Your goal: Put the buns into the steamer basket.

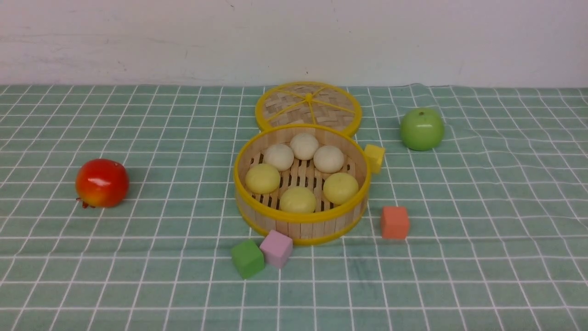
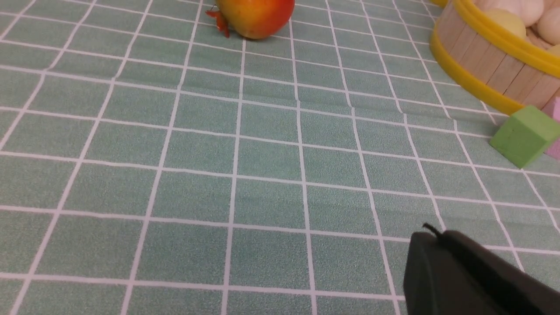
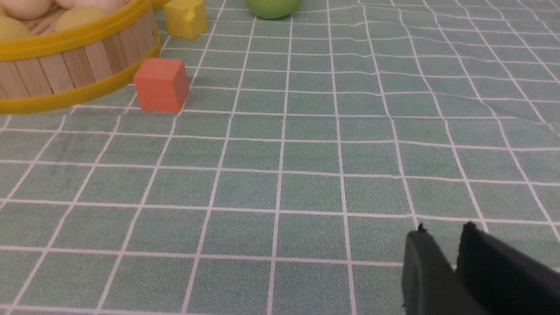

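A pale green tablecloth (image 1: 138,257) with a white grid pattern covers the whole work surface. It shows slight wrinkles toward the far right. Behind it stands a plain off-white wall (image 1: 183,37) with faint scuff marks. Lighting is even, with soft shadows.

Buns (image 1: 303,172) inside steamer basket (image 1: 301,223), lid (image 1: 308,106) behind.

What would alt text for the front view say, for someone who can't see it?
A round wooden steamer basket on a green checked tablecloth holds six buns, three pale yellow and three off-white. Its woven lid lies behind it, with four coloured cubes close around and a red fruit and green apple further out.
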Action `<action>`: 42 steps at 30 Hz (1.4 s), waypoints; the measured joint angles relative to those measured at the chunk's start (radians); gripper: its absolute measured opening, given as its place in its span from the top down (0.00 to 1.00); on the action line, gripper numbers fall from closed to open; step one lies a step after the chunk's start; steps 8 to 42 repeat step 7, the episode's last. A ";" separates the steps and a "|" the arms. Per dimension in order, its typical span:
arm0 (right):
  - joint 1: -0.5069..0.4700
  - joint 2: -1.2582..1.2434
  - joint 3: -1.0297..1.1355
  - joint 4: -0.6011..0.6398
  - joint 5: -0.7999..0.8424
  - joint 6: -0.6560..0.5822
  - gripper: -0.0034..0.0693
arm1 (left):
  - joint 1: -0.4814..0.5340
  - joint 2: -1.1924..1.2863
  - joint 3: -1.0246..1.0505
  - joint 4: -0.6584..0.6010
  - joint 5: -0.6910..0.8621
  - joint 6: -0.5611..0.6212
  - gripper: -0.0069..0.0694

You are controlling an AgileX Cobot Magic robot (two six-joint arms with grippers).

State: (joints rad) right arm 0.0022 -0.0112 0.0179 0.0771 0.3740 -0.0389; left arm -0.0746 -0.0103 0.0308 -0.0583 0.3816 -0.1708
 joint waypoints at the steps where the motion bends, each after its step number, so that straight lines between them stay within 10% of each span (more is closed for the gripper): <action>1: 0.000 0.000 0.000 0.000 0.000 0.000 0.78 | 0.000 0.000 0.000 0.000 0.000 0.000 0.93; 42: 0.000 0.000 0.000 0.000 0.000 0.000 0.77 | 0.000 0.000 0.000 0.000 0.000 0.000 0.93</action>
